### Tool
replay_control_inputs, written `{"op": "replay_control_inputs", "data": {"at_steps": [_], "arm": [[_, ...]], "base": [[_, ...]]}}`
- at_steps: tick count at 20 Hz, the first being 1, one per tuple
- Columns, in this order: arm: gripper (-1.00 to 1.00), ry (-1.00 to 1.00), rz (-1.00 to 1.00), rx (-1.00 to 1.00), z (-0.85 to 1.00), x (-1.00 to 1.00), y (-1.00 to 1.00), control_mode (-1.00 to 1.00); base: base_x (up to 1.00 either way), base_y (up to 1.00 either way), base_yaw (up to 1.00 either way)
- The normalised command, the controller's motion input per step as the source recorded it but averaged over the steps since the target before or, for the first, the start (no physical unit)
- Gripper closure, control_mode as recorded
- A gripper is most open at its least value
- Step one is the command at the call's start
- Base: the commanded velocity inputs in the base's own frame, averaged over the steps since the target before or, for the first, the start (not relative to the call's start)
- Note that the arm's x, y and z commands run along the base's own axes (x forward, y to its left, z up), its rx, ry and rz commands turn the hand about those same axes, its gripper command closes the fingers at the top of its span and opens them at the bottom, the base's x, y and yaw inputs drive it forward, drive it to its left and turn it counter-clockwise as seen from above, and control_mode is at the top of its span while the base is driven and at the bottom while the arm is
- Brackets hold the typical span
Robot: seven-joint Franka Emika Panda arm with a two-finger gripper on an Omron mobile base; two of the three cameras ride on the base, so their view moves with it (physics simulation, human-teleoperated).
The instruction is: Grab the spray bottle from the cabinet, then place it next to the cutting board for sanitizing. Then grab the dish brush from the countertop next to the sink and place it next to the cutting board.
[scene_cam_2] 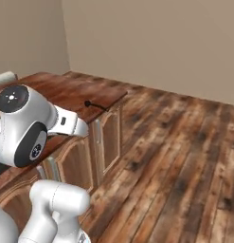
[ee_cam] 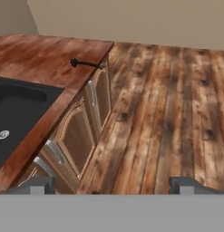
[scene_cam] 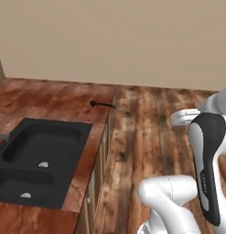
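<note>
The white arm rises folded close to its base, its dark-jointed links bent back on themselves, and the hand looks down and forward over the counter's front edge. In the hand view the gripper shows as two small dark fingertips set far apart at the bottom, jaws spread wide, nothing between them.

Ahead of the gripper and to its left lies the brush, thin and black with a long slim handle, flat on the countertop right at its front corner edge, well apart from the fingertips. The countertop is glossy reddish-brown wood grain. Set into it, left of the gripper, is the matte black sink, with a pale round drain showing in the bowl.

Below the counter edge, just ahead of the left fingertip, are brown wooden cabinet doors with raised panels and grey bar handles. Beyond and right of the gripper stretches a plank floor of dark, knotted wood, ending at a plain beige wall.

The left base view alone shows both sink bowls, one small and one large, each with a drain. The right base view shows the door fronts from the side.
</note>
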Motion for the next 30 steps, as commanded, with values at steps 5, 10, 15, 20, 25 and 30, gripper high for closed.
{"op": "replay_control_inputs", "data": {"at_steps": [5,10,15,20,25,30], "arm": [[-1.0,0.0,0.0,0.0,0.0,0.0,0.0,1.0],[-1.0,0.0,0.0,0.0,0.0,0.0,0.0,1.0],[-1.0,0.0,0.0,0.0,0.0,0.0,0.0,1.0],[-1.0,0.0,0.0,0.0,0.0,0.0,0.0,1.0],[-1.0,0.0,0.0,0.0,0.0,0.0,0.0,1.0],[-1.0,0.0,0.0,0.0,0.0,0.0,0.0,1.0]], "base": [[0.6,-0.4,0.66],[0.43,-0.78,0.6],[0.12,-0.99,0.49],[0.06,-0.81,0.38],[0.36,-0.41,0.32],[0.26,-0.47,0.27]]}}
